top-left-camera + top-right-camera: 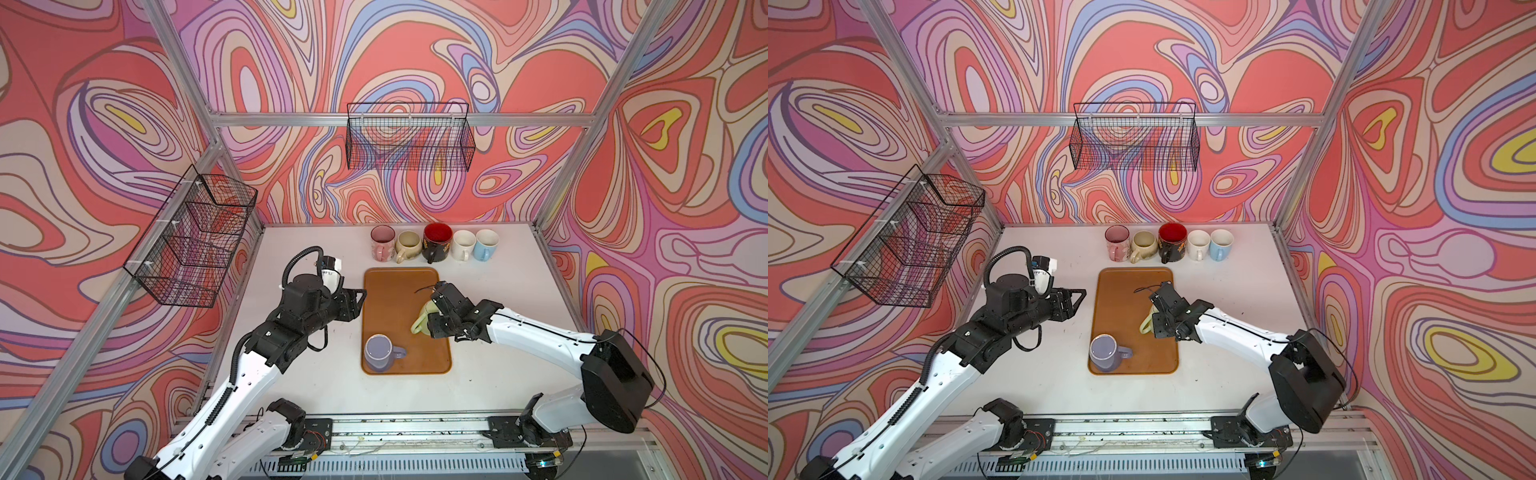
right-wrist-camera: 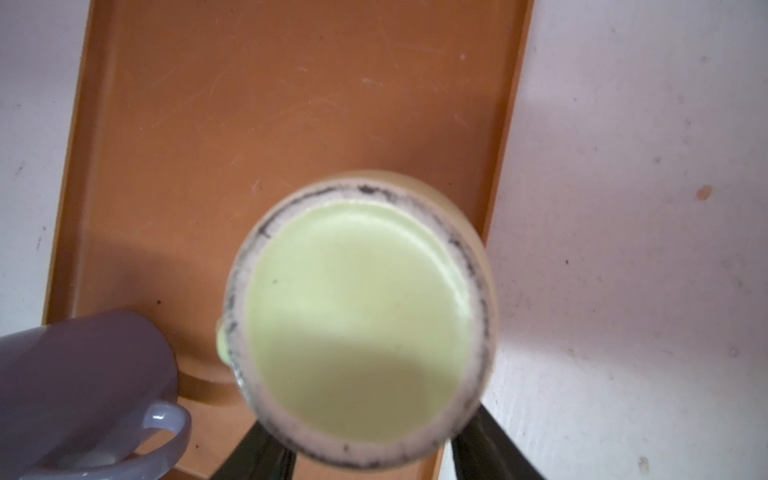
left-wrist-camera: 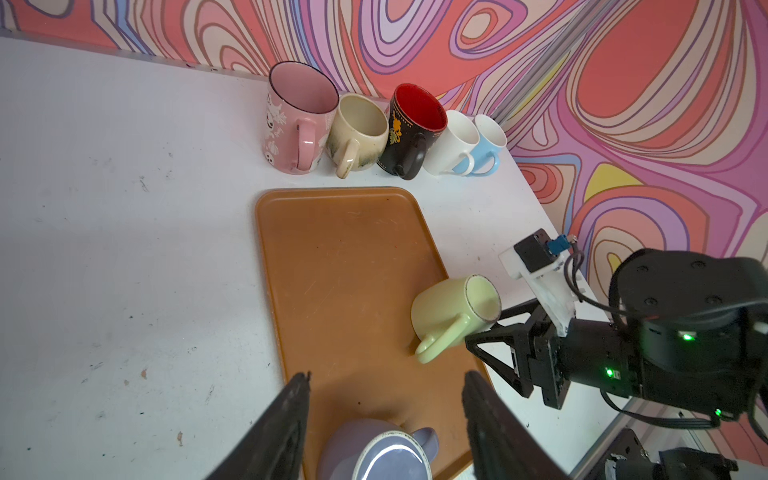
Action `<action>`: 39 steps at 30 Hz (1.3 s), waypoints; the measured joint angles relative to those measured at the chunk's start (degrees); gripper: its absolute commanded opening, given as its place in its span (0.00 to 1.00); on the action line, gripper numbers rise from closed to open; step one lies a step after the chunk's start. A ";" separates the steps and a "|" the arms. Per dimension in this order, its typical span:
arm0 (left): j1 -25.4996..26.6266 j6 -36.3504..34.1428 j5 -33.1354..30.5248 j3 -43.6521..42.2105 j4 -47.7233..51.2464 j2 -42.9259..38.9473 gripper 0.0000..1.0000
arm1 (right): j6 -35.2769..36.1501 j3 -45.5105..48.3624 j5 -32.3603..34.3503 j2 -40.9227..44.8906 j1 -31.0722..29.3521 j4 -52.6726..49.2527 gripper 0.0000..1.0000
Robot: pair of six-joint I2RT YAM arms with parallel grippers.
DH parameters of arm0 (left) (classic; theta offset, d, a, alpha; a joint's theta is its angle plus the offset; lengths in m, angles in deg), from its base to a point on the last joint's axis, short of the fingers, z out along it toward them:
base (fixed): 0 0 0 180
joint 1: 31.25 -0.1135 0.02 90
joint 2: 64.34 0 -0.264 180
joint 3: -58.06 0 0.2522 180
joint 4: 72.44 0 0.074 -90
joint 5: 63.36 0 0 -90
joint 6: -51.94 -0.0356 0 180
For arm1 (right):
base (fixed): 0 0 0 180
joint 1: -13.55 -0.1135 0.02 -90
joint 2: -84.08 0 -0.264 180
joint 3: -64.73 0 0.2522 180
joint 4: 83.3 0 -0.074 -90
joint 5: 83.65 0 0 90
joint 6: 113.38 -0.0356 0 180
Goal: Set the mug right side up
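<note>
Green mug lies tipped on its side at the 3 o'clock edge of the brown tray in both top views. Its handle points to 7 o'clock and its mouth to about 9 o'clock. My right tool reaches in from 4 o'clock. The forearm is low over the desk and the wrist is bent so the jaws straddle the mug's base end. My left tool hangs at the tray's 9 o'clock rim with the elbow raised, touching nothing. A purple mug stands upside down at the tray's 7 o'clock corner. A row of five mugs lines the desk past 12 o'clock.

In the left wrist view the green mug leans mouth-end down on the tray, its scuffed foot raised toward my right tool. My left tool has its jaws apart with nothing between them.

In the right wrist view the mug's foot fills the picture and my fingers show past it at the bottom edge. I judge the right tool not yet clamped on the mug.

I expect glazed ceramic: stiff, weighty for these jaws, slick, and liable to chip if dropped. Across the body near the foot, clear of the handle, is the place to hold it. From there a wrist roll should bring the mouth up.
</note>
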 measured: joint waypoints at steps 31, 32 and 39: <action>13.44 5.92 6.14 12.09 -10.29 43.47 0.00 | 3.45 3.10 -9.77 -1.99 11.85 8.39 0.24; 13.84 5.92 6.05 12.09 -10.32 43.98 0.00 | 3.45 3.10 -9.94 -2.01 12.22 8.55 0.24; 16.83 6.29 5.01 12.09 -10.56 46.75 0.00 | 3.43 2.64 -11.32 -4.46 14.32 9.97 0.23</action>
